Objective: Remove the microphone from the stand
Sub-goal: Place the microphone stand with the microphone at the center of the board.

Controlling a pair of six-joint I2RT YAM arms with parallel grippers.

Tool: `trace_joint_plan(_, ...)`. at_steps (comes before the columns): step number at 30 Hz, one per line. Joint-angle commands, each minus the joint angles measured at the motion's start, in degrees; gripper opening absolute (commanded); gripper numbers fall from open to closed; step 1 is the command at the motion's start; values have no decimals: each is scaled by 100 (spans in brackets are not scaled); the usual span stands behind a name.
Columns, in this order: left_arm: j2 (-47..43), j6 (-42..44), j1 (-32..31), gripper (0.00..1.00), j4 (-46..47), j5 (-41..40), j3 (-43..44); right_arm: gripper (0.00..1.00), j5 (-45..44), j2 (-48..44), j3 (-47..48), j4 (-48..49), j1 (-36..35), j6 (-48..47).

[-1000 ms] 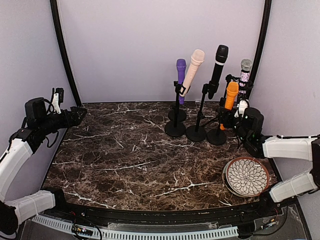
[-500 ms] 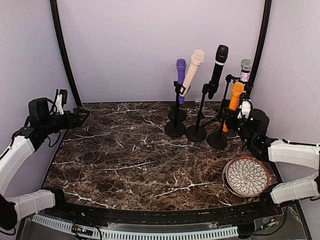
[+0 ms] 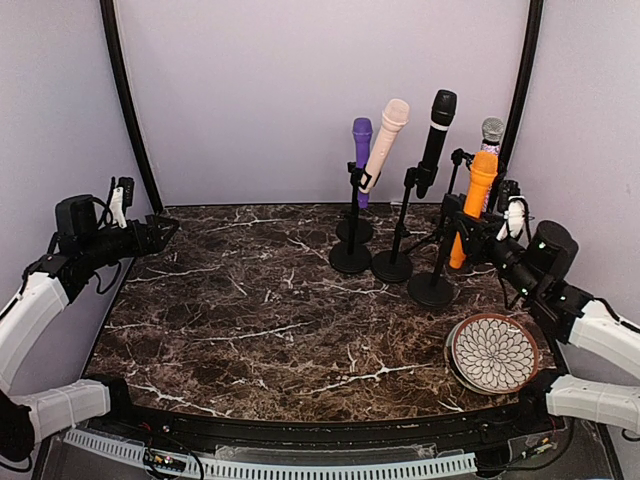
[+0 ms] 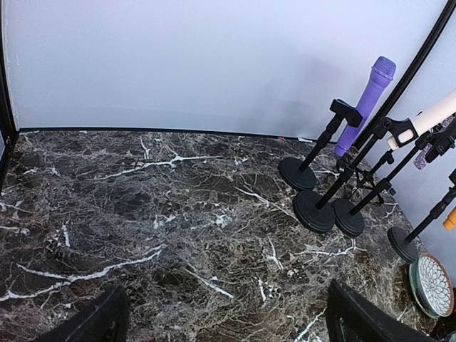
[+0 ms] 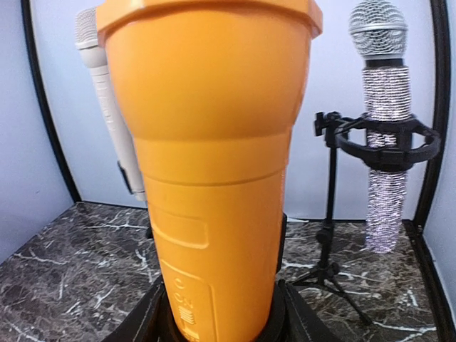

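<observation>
Black round-based stand [image 3: 432, 290] slid forward on the dark marble table [image 3: 260, 310] since a second ago. Just behind its pole, right gripper [image 3: 474, 236] closed narrow on the lower body of the orange plastic microphone [image 3: 480, 185], raised higher and farther right than before. Touching the stand's clip or clear of it: impossible to tell. Left gripper [image 3: 160, 232] spread wide at the table's left edge, unchanged. Farthest back, glittery silver microphone [image 3: 491, 135] partly hidden behind the orange head.
</observation>
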State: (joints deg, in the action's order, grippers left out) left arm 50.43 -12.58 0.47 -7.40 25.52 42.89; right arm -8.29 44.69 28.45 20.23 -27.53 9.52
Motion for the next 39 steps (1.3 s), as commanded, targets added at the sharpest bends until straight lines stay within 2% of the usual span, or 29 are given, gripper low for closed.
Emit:
trace_joint_plan(1, -191, 110, -3, 98, 149, 65, -98, 34, 641, -27, 210, 473, -436, 284)
trace_joint_plan(9, -231, 113, -8, 98, 397, 694, -194, 32, 506, 1012, 340, 1421, -1873, 333)
trace_joint_plan(15, -243, 77, -3, 98, 533, 1010, -232, 30, 574, 2412, 1140, 1991, -2694, 65)
trace_joint_plan(23, -337, -37, -200, 98, 1187, 2008, -496, 30, 1513, 3872, 1953, 2998, -2879, 226)
trace_joint_plan(28, -475, -70, -424, 98, 1831, 2707, -770, 30, 1913, 4343, 2259, 3071, -2890, 139)
trace_joint_plan(32, -507, 16, -808, 98, 2074, 2958, -908, 31, 2155, 4514, 2322, 2915, -2885, 107)
trace_joint_plan(39, -372, 415, -1573, 98, 2013, 2987, -838, 48, 2200, 4327, 1968, 2762, -2890, 94)
